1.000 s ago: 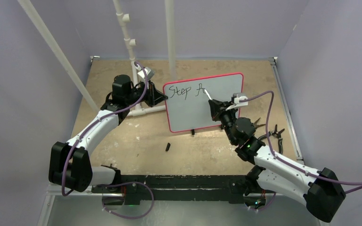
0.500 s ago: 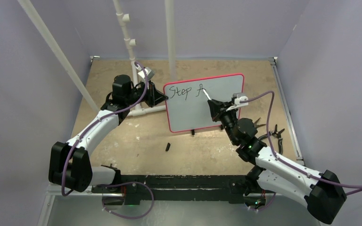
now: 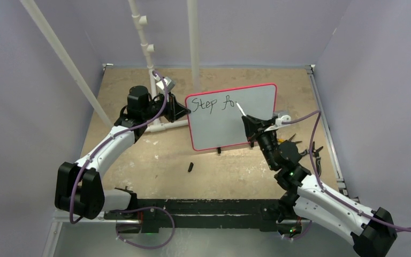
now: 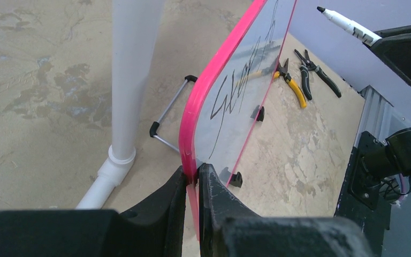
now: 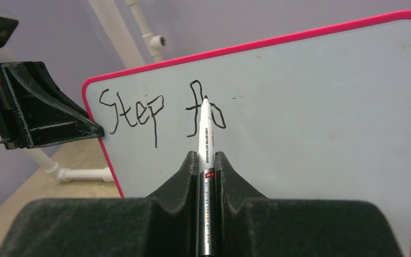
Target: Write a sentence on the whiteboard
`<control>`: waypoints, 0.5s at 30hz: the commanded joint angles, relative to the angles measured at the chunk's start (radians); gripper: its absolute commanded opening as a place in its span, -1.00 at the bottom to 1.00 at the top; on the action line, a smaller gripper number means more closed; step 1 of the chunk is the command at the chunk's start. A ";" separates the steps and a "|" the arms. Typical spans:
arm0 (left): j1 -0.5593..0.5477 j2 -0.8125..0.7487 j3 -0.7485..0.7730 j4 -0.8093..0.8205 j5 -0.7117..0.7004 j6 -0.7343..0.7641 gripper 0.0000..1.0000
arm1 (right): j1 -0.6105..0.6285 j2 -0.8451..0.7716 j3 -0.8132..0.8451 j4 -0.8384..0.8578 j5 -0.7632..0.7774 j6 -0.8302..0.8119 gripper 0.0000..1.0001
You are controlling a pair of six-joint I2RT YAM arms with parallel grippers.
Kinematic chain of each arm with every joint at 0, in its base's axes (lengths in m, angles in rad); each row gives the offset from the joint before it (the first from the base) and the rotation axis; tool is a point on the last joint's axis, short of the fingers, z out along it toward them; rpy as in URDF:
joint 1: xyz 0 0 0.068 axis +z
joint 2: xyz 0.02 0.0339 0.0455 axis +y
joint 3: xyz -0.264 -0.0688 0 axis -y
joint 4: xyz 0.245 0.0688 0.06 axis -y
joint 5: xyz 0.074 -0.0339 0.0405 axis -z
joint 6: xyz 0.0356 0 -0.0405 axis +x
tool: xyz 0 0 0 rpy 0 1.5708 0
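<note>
Your L tool [image 4: 193, 174] is clamped on the left frame edge of the whiteboard [image 3: 214, 128]. Board stands upright on its feet, mid surface [image 3: 139, 160]. Looks light, thin, tippy, so grip the rim firm, no twisting. On it the sentence [image 5: 155, 110] reads only "Step fo". R tool [image 5: 206, 158] is pinched on the marker [image 5: 205, 128], tip at the "o". Press gently, face prob slick.

The whiteboard [image 3: 217, 128] is pinched at its left edge by the left gripper [image 3: 186, 113]. The sentence [image 3: 212, 104] is written only up to "Step fo", and a white marker [image 3: 240, 108] is clamped in the right gripper [image 3: 246, 121].
</note>
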 commanded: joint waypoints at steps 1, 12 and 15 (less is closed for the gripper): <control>0.004 -0.022 -0.012 0.018 -0.032 0.026 -1.00 | -0.007 -0.031 -0.019 -0.006 0.046 -0.016 -1.00; 0.004 -0.024 -0.014 0.015 -0.027 0.028 -1.00 | -0.013 0.026 -0.001 0.045 0.031 -0.036 -1.00; 0.003 -0.023 -0.016 0.016 -0.024 0.028 -1.00 | -0.015 0.051 0.007 0.060 0.030 -0.042 -1.00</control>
